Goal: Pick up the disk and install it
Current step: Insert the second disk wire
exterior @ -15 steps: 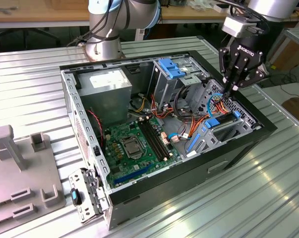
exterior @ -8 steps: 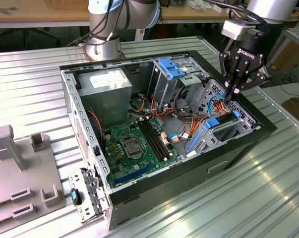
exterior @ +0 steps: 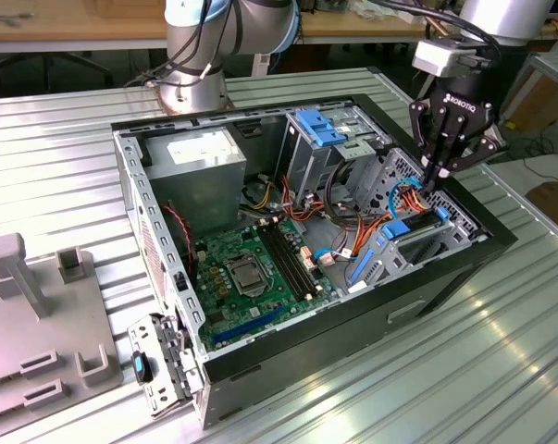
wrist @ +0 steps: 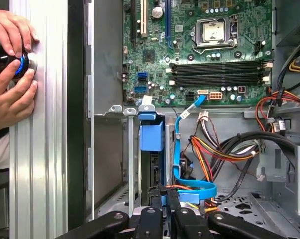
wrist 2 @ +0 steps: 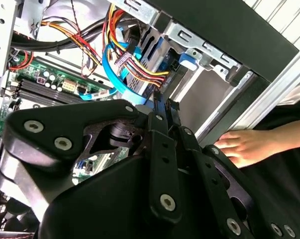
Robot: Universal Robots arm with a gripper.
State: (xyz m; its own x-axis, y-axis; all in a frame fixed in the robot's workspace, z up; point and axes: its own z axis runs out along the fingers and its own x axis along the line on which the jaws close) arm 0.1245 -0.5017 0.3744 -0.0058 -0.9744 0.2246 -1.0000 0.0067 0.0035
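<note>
The disk [exterior: 410, 231] sits in the drive bay at the case's end on the exterior view's right, dark between blue side rails. In the first wrist view the disk [wrist: 152, 168] shows edge-on in its slot below a blue latch bracket [wrist: 151, 132]. My gripper [exterior: 433, 182] hangs just above the bay, by the orange and blue cables. Its fingers are nearly shut, most likely with something between them. The fingertips [wrist: 158, 195] lie at the disk's near end; whether they touch it I cannot tell. In the second wrist view my gripper [wrist 2: 162, 105] points into the bay.
The open computer case [exterior: 158, 148] lies on a ribbed metal table [exterior: 66, 157], motherboard [exterior: 251, 264] exposed. Cable bundles [wrist: 224, 149] crowd the bay. A person's hands [wrist: 10, 94] hold a black knob [wrist: 5, 60] beside the case; a hand [wrist 2: 244, 147] rests outside it. Grey fixtures [exterior: 38, 305] stand at the exterior view's left.
</note>
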